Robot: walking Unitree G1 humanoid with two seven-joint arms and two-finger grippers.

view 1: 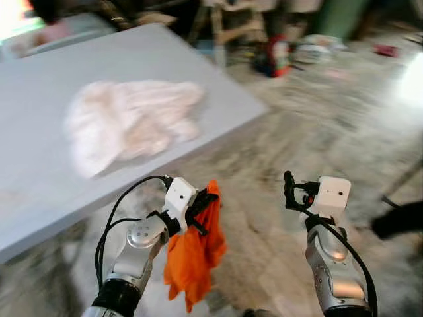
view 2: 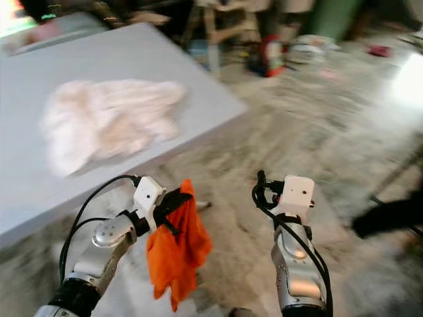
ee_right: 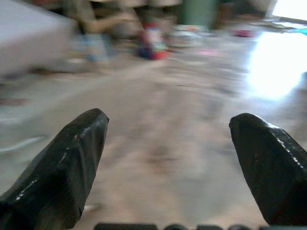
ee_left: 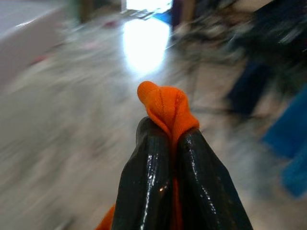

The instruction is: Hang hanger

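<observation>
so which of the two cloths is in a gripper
The orange cloth, pinched in the shut left gripper and hanging down; the pale cloth lies loose on the grey table.

— What sort of place is this?
— A lived-in home: a grey table (view 1: 39,172) with a pale garment (view 1: 125,119) on it, a marbled stone floor (view 1: 317,132), and scattered clutter (view 1: 277,53) along the far wall.

Garment (view 1: 129,122) on table (view 1: 39,178) (left); bare floor (view 1: 317,132) right.
</observation>
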